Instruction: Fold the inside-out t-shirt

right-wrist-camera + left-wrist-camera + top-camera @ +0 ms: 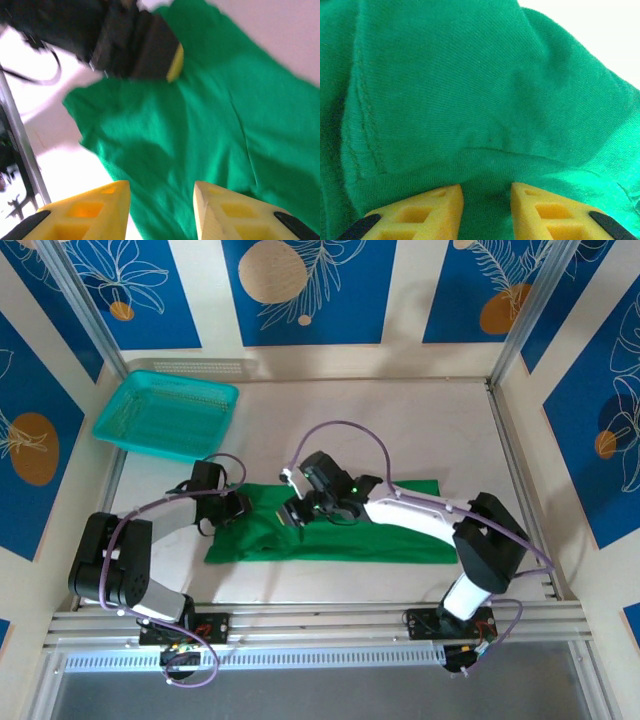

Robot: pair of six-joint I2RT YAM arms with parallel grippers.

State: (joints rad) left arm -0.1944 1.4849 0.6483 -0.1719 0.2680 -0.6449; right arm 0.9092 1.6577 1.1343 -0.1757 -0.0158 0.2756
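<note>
Green wrinkled t-shirt, long strip

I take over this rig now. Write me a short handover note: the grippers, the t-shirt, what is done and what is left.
Left gripper: jaws open, low at a seamed fold at the left end of the t-shirt.
Right gripper: jaws open, above the cloth, holding nothing.
T-shirt: on the table as a long narrow band; the teal basket sits apart, far left.
Done: it seems folded lengthwise.
Left: probably fold the ends across into a compact stack.
</note>
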